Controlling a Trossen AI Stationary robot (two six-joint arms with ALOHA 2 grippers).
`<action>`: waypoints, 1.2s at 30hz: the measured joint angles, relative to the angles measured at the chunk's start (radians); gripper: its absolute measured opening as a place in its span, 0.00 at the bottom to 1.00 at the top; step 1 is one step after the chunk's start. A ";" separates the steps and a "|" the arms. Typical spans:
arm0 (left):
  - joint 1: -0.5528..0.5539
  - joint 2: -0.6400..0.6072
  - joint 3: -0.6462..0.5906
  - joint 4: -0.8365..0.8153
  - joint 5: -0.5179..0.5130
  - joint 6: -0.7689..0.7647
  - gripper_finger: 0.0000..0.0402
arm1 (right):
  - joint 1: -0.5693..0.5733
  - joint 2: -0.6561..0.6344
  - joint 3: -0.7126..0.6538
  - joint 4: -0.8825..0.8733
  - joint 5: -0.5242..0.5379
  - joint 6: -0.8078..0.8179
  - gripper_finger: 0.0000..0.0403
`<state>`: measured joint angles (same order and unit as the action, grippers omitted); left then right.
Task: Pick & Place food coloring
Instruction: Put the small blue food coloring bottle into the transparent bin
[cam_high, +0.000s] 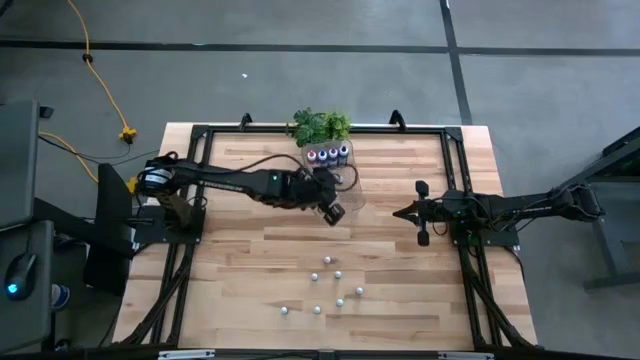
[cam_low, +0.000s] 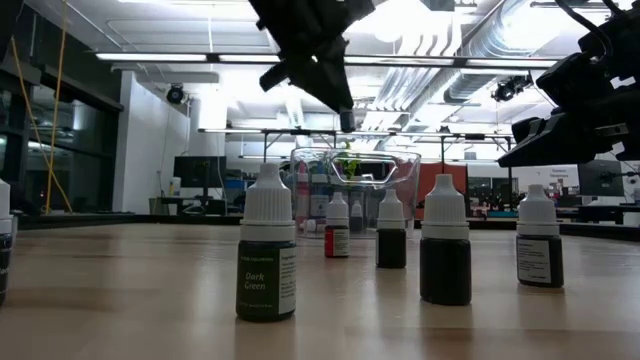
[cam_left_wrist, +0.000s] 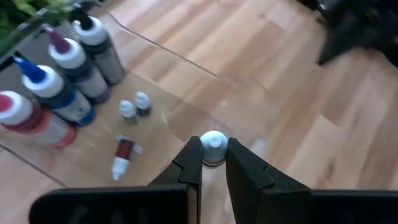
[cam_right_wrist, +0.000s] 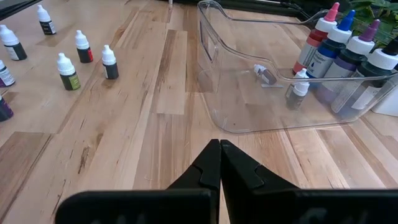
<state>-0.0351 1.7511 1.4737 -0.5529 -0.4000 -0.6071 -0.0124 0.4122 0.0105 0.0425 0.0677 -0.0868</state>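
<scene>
My left gripper (cam_high: 335, 212) hangs above the table's middle, by the near side of the clear tray (cam_high: 345, 185), shut on a small white-capped food coloring bottle (cam_left_wrist: 214, 148). Inside the tray stand several bigger bottles (cam_left_wrist: 59, 87) with pink, blue, purple and black tops, plus two small upright ones (cam_left_wrist: 134, 107). One small bottle (cam_left_wrist: 122, 155) lies there on its side. Several small bottles (cam_high: 327, 285) stand upright on the near half of the table. My right gripper (cam_right_wrist: 219, 163) waits shut at the table's right, touching nothing. My left gripper pinches the small bottle between its two fingertips (cam_left_wrist: 194, 158), just below the white cap (cam_left_wrist: 214, 142). The fingers slant downward toward the table's right side. The bottle hangs under them (cam_low: 346, 120), lifted clear of the table and the tray.
A green leafy plant (cam_high: 320, 125) sits at the far edge, behind the tray. In the low view the loose small bottles (cam_low: 267, 245) stand in a spread-out row on the wood. A black frame (cam_high: 200, 135) runs around the tabletop.
</scene>
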 joint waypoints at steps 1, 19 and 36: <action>0.011 0.010 -0.001 0.012 -0.006 0.000 0.09 | 0.000 0.000 0.000 0.000 0.000 0.000 0.00; 0.139 0.199 -0.006 0.120 0.069 0.026 0.09 | 0.000 0.000 0.000 0.002 0.000 0.000 0.00; 0.152 0.236 -0.004 0.186 0.078 0.027 0.09 | 0.000 0.000 0.000 0.002 0.000 0.000 0.00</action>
<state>0.1171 1.9869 1.4696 -0.3667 -0.3219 -0.5800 -0.0126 0.4118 0.0101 0.0448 0.0681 -0.0868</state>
